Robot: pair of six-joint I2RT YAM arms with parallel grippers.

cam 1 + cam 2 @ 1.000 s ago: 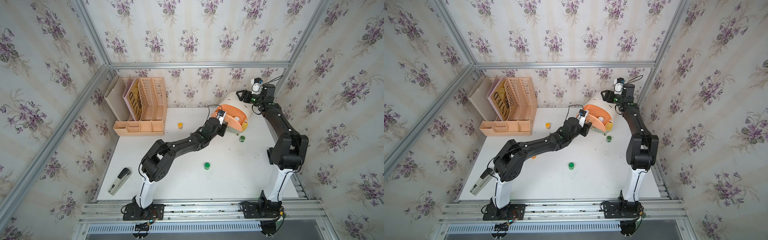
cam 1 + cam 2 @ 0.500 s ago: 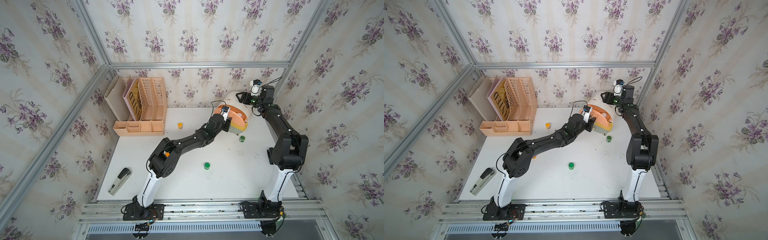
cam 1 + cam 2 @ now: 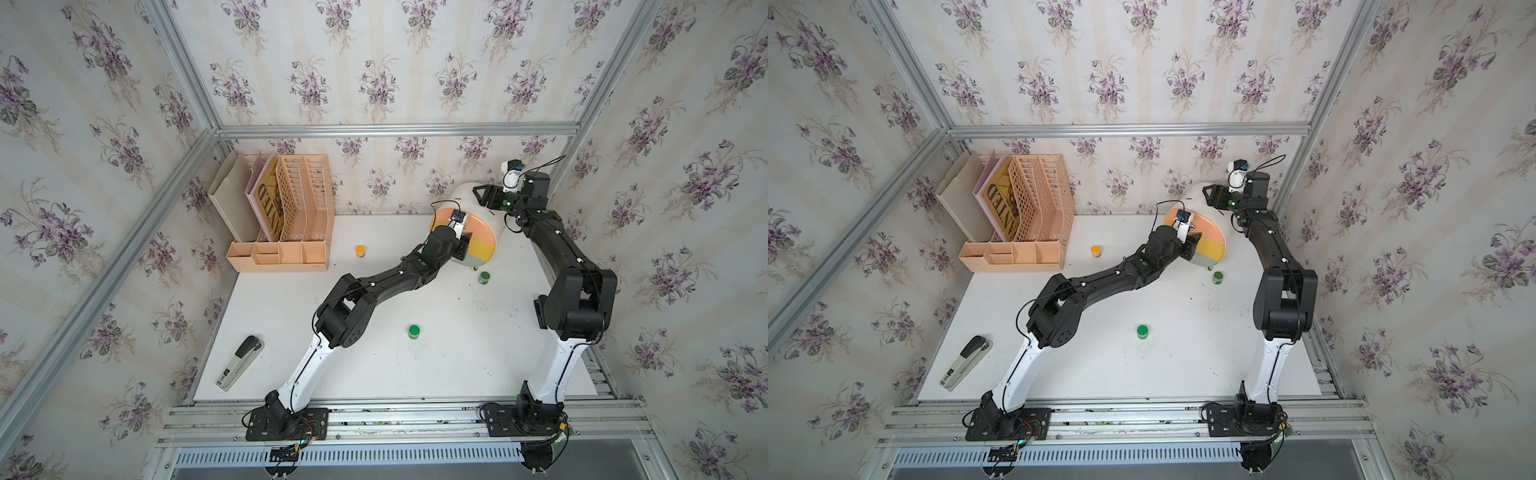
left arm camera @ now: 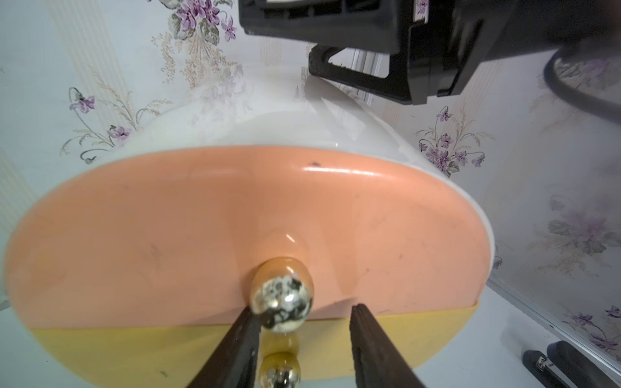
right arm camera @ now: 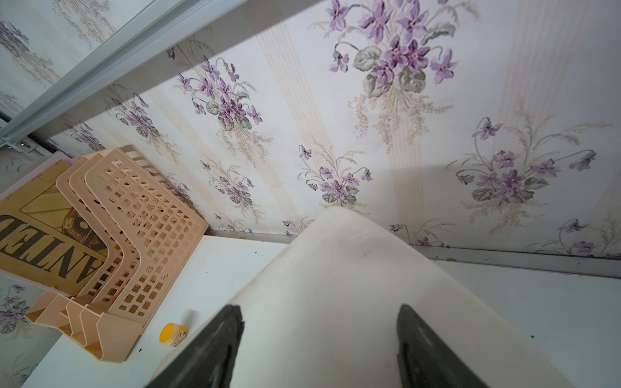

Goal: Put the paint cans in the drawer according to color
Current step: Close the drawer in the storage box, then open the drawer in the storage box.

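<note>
My left pincer (image 4: 304,308) stands partly open at the small white drum-shaped plastic cabinet (image 3: 463,195). The round metal knob (image 4: 282,297) of the shut peach top drawer (image 4: 201,235) is between its fingers: one seems to touch the knob, the other is apart, so nothing is gripped. I judge the knob hard, smooth and slippery, so I would close on its neck, behind the ball. The cabinet looks light and may slide, so my right pincer (image 5: 317,307), jaws wide over the shell and holding nothing, can brace it. A tiny orange-lidded paint pot (image 3: 360,251) sits well apart, beside the file rack. A green-lidded pot (image 3: 483,277) is near, and a second green-lidded pot (image 3: 413,331) is farther back. They look light and stiff, best taken by the sides.
</note>
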